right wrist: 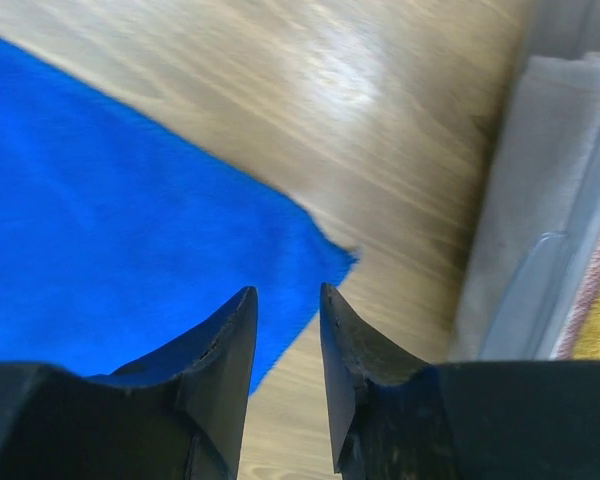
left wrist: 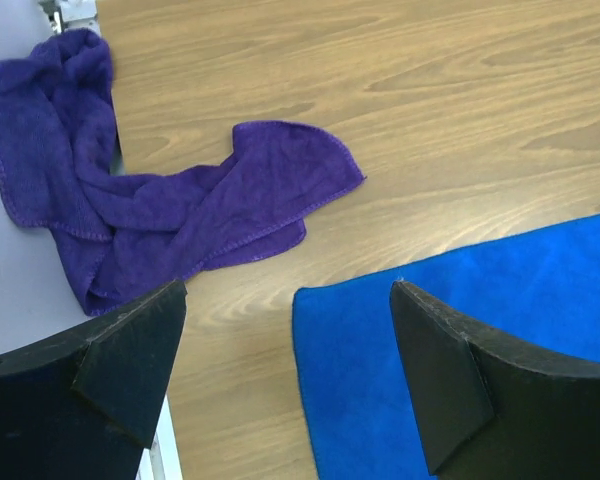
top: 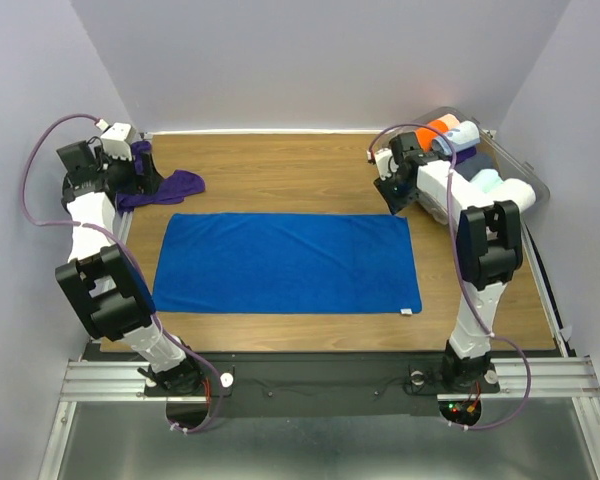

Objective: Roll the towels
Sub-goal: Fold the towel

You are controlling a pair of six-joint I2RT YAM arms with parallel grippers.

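Note:
The royal blue towel [top: 285, 262] lies flat and spread out in the middle of the wooden table. The dark purple towel [top: 175, 185] is crumpled at the far left, partly over the table's edge. My left gripper [top: 142, 168] hangs above the purple towel near the blue towel's far left corner. In the left wrist view that gripper [left wrist: 288, 290] is wide open and empty, with the blue towel [left wrist: 460, 340] and the purple towel [left wrist: 160, 210] below. My right gripper [right wrist: 287, 290] hovers above the blue towel's [right wrist: 100, 220] far right corner. Its fingers stand a narrow gap apart with nothing between them.
A clear plastic bin [top: 535, 175] at the far right holds rolled towels, among them an orange roll [top: 442, 127] and pale rolls [top: 505, 188]. Its wall [right wrist: 540, 200] stands close to the right gripper. Grey walls close in the table on three sides.

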